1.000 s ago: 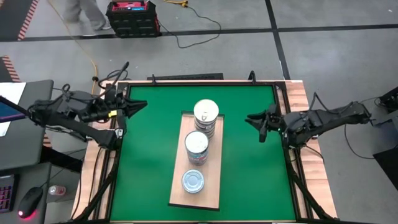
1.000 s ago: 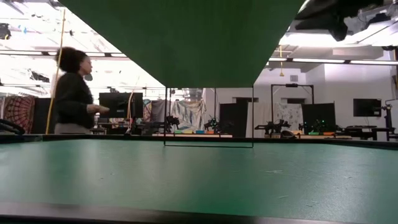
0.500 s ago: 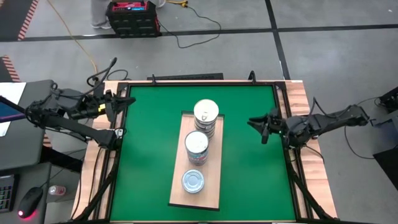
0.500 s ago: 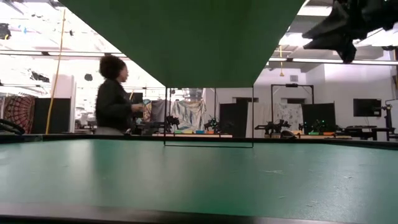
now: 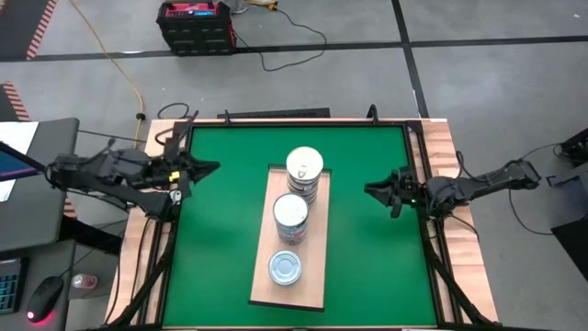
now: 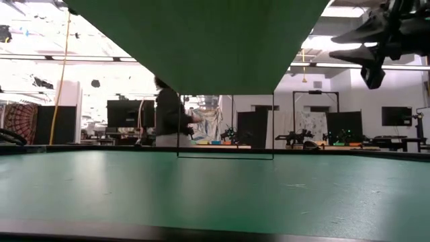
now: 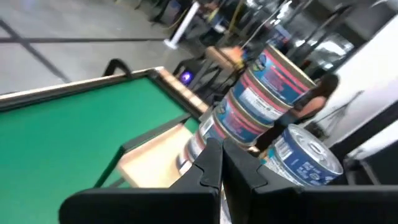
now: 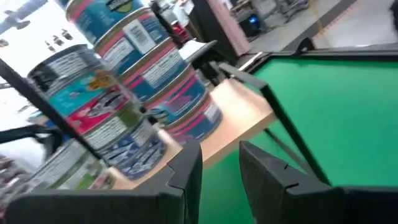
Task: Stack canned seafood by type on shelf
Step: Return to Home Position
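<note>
While shelf (image 5: 313, 279) runs near-to-far, cans (image 5: 290, 219) stacked upright along it, left gripper (image 5: 211, 168) clenched, right gripper (image 5: 372, 190) parted.

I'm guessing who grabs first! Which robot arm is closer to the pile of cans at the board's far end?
Right, by a little. The right gripper hovers over the mat right of that pile of cans; the left gripper sits farther, at the mat's left edge.

The cans (image 5: 290, 219) stand in three groups along the shelf (image 5: 317, 290) (itself lying mid-mat (image 5: 220, 239)).
</note>
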